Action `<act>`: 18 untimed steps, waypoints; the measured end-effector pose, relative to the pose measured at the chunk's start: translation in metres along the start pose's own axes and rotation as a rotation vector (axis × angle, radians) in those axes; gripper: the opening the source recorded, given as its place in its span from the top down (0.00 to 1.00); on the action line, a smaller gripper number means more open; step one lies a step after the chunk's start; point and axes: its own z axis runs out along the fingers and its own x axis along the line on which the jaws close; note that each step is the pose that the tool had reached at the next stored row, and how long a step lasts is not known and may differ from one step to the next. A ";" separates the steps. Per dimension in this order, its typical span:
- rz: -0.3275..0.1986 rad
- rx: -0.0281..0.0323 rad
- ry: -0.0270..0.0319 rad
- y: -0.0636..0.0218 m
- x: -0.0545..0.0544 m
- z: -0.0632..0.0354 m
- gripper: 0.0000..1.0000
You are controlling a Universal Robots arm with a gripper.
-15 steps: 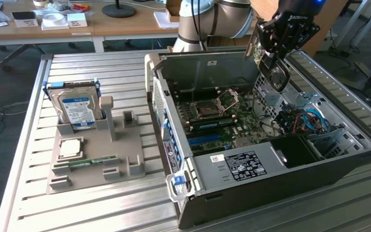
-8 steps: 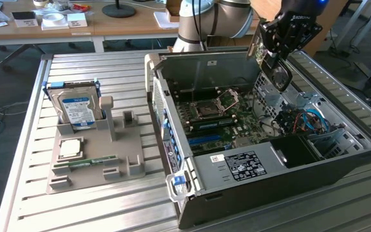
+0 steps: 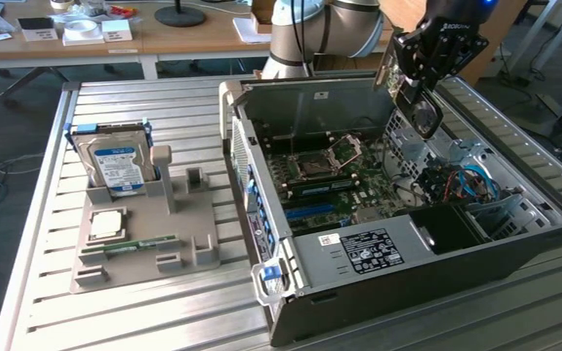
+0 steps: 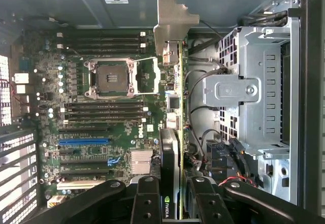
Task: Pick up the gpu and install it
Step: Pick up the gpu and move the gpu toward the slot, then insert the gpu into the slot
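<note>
My gripper [image 3: 421,82] hangs above the open computer case [image 3: 359,252] on the exterior view's right and is shut on the gpu [image 3: 424,111]. The card hangs on edge below the fingers, over the case's upper right part. In the wrist view the gpu [image 4: 175,132] shows edge-on between my black fingers [image 4: 146,203], and its pale metal bracket [image 4: 172,26] points away from the camera. My gripper [image 4: 175,206] holds it over the motherboard [image 4: 101,107], clear of the board. A blue slot [image 4: 84,140] lies among the black slots beside the card.
A grey fixture tray [image 3: 135,263] on the exterior view's left carries a hard drive [image 3: 117,162], a processor [image 3: 105,223] and a green memory stick [image 3: 129,245]. Inside the case, a metal drive cage [image 4: 249,92] and loose cables [image 4: 203,132] flank the card. A cluttered wooden table [image 3: 164,36] stands behind.
</note>
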 end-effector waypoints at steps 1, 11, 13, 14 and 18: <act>0.000 0.0000 0.0000 0.0000 0.000 0.0000 0.73; 0.000 0.0000 0.0000 0.0003 -0.007 0.0004 0.73; 0.000 0.0000 0.0000 0.0003 -0.007 0.0003 0.73; 0.000 0.0000 0.0000 0.0003 -0.007 0.0003 0.73; 0.000 0.0000 0.0000 0.0003 -0.007 0.0003 0.73</act>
